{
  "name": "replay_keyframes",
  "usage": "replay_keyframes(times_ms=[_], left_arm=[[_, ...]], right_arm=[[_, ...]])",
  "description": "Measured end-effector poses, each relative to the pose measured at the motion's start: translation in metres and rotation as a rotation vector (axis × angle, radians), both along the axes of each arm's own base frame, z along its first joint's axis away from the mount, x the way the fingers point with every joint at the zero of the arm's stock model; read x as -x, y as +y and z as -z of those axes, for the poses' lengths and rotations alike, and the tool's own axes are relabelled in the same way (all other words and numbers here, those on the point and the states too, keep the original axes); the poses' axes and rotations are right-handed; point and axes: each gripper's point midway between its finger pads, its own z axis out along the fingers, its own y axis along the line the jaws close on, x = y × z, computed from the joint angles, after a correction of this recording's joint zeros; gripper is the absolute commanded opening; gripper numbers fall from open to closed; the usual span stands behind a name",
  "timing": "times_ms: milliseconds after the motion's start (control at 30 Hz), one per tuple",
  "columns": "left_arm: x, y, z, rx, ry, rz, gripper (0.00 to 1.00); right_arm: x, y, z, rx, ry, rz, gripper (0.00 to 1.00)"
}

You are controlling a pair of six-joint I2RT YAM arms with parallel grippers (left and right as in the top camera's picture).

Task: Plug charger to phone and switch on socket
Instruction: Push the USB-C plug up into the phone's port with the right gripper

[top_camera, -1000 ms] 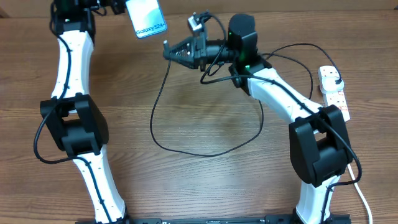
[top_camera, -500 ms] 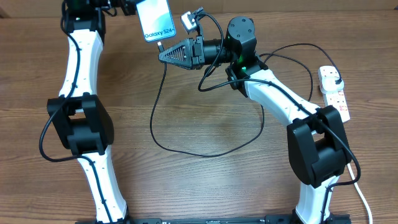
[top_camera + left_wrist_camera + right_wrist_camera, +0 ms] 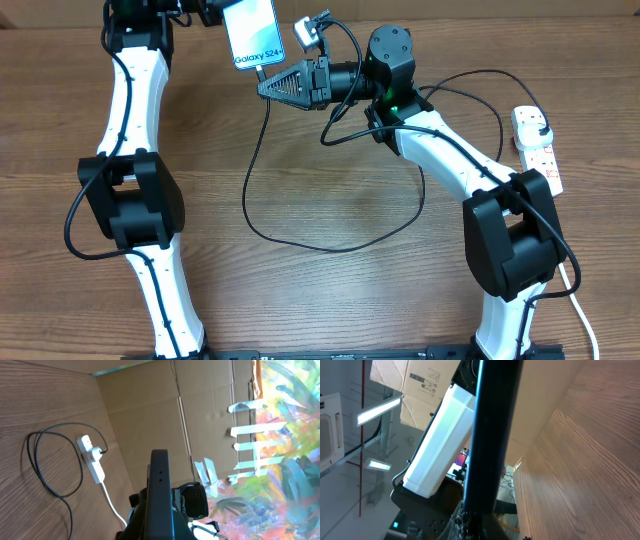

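Right gripper (image 3: pixel 264 87) is pinched shut on the connector end of the charger (image 3: pixel 244 200), its fingers meeting in a point from the overhead view. Just ahead of that point, and slightly above it, sits the lower short edge of the phone (image 3: pixel 250 32). The two are very near, but I cannot tell whether the tip is in the port; it looks a little short of it or off line. From the right wrist the other arm's white link shows as a bright slab just beside the dark finger, and the port itself is hidden.

Beyond the phone, the left gripper (image 3: pixel 212 8) clamps its far end and holds it up off the table (image 3: pixel 330 310), screen toward the overhead camera.

Back behind the right wrist, the cable drops into a wide slack loop on the wood and runs out to the socket (image 3: pixel 538 150), well away beyond the arm's elbow. A white plug appears seated in it, as the left wrist view also suggests (image 3: pixel 91 457).

By my judgement, the wall end is done, plugging into the phone is in hand, and the red switch is not yet pressed, though its position is too small to read.
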Motion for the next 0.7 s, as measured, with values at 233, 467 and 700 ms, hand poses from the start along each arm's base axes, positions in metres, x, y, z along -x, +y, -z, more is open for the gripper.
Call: replay_keyframes(times_ms=[233, 467, 700], left_arm=[[-0.0001, 0.0002, 0.0000, 0.002, 0.019, 0.000, 0.04], [0.0000, 0.0002, 0.0000, 0.002, 0.019, 0.000, 0.04], [-0.0010, 0.0027, -0.0001, 0.002, 0.018, -0.007, 0.04]], right_arm=[[-0.0011, 0.0001, 0.0035, 0.011, 0.024, 0.003, 0.04], [-0.0013, 0.0001, 0.0035, 0.011, 0.024, 0.005, 0.04], [-0.0034, -0.0010, 0.0032, 0.010, 0.024, 0.013, 0.04]])
